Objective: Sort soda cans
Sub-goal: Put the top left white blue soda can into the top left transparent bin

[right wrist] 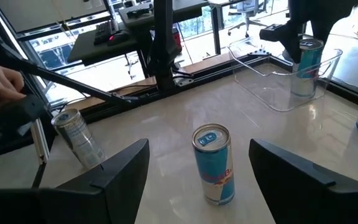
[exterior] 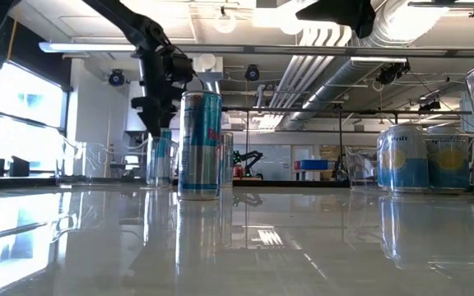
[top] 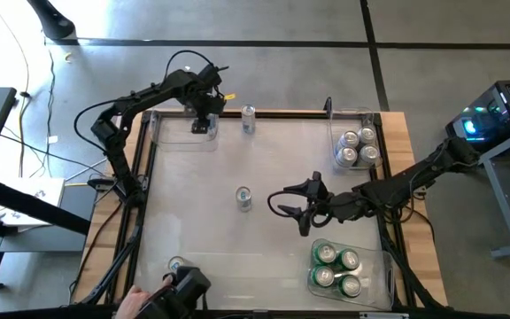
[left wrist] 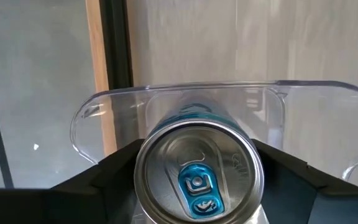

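Observation:
My left gripper (top: 204, 122) is at the far left, opening around a blue-and-silver soda can (left wrist: 197, 177) inside a clear bin (top: 180, 135). My right gripper (top: 297, 209) hovers open near the table's middle. It faces a blue can (right wrist: 213, 163) that stands upright on its base on the table (top: 243, 198), ahead of the fingers and untouched. Another can (top: 249, 118) stands near the far edge. At the near left, a tilted silver can (right wrist: 78, 134) sits beside a person's hand. My left gripper opens around the can's upper body (right wrist: 307, 46) just under the rim, one finger (left wrist: 104, 183) on each side, coming from above and pointing down. The can stays upright inside the clear bin. Whether its base touches the bin floor, I cannot tell.
A clear bin at the far right (top: 335, 133) holds several silver-white cans. A near-right bin (top: 386, 270) holds several green cans. A person's hand (top: 140, 297) and a dark object (top: 187, 288) are at the near left edge. A wooden border frames the table (top: 398, 151).

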